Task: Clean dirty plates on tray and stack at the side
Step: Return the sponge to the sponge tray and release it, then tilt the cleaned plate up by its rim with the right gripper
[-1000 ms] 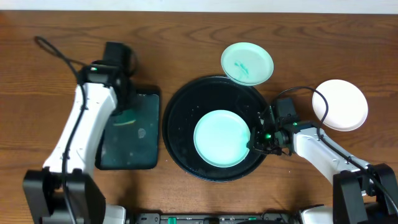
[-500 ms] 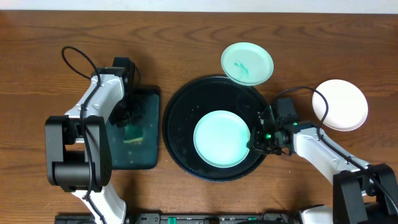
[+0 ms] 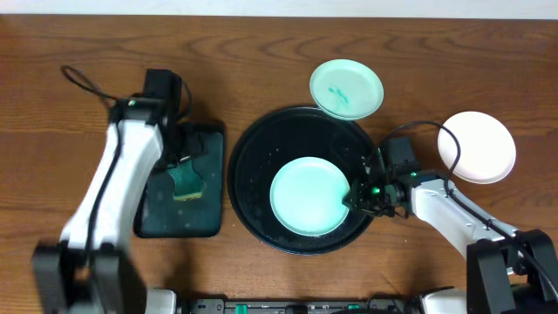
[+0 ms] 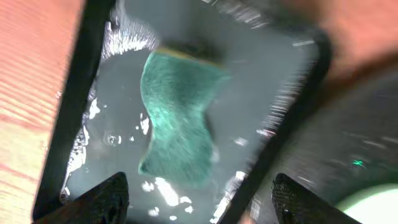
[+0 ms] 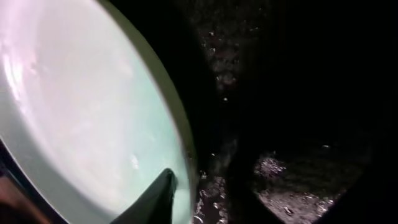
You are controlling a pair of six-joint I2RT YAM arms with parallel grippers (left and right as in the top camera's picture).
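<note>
A clean-looking pale mint plate (image 3: 305, 195) lies in the round black tray (image 3: 253, 157). My right gripper (image 3: 356, 201) sits at that plate's right rim. In the right wrist view one finger (image 5: 152, 202) rests over the plate (image 5: 74, 106), and the jaws stand slightly apart astride the rim, so the right gripper (image 5: 205, 199) is open. A second mint plate (image 3: 346, 88) with teal smears lies on the table just beyond the tray. A white plate (image 3: 475, 146) lies on the wood at the right. My left gripper (image 3: 181, 157) (image 4: 196, 205) hangs open over a green sponge (image 4: 180, 118).
The sponge (image 3: 186, 180) lies loose in a wet rectangular dark tray (image 3: 205, 218) to the left of the round tray. Cables loop off both arms. Bare wood tabletop (image 3: 436, 52) surrounds the trays.
My left gripper has opened and let the sponge drop onto the rectangular tray. My right jaws have parted a little at the plate's rim, and the plate has settled slightly to the left.
</note>
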